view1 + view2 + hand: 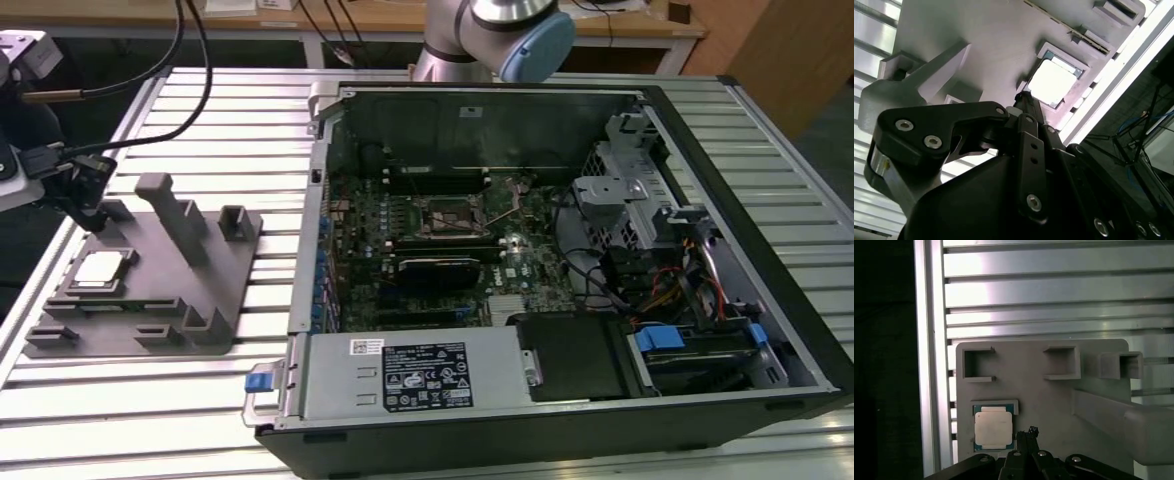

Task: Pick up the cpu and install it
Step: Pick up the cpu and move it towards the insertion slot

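While the jaws sit together with nothing between them, our gripper (1030, 432) hovers just beside the cpu (993, 426). The chip lies flat in its recess on the grey holder tray (1044, 390), well apart from the open computer case (467, 110). To grip well, we judge the jaws must spread, centre over the chip and close evenly on opposite edges.

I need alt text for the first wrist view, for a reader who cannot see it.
The cpu lies flat in a recess of a grey holder plate, with the end effector close beside it. The plate rests on a slatted metal table.
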You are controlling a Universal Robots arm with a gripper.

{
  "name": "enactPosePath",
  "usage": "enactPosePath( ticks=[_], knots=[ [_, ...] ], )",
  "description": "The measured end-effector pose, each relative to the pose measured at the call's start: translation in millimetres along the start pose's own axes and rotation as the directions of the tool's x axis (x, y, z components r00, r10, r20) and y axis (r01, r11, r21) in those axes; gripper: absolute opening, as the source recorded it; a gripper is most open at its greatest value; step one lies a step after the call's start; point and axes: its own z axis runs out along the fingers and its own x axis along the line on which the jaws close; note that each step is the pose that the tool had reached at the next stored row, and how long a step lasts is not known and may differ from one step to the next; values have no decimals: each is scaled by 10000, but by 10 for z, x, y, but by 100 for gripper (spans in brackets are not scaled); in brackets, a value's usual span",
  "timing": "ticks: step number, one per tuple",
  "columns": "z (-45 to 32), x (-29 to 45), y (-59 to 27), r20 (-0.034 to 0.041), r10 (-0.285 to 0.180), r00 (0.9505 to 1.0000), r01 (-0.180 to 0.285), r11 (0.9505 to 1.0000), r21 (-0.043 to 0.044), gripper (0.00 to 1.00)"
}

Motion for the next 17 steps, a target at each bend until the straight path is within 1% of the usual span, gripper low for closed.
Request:
enactPosePath(
  ticks=[10,14,17],
  knots=[
    [144,57,-75,-1,0,10000,0,10000,1,11],
    [175,97,-96,-1,-1,10000,1,10000,1,11],
    [212,135,-105,-1,0,10000,0,10000,-2,11]
  ],
)
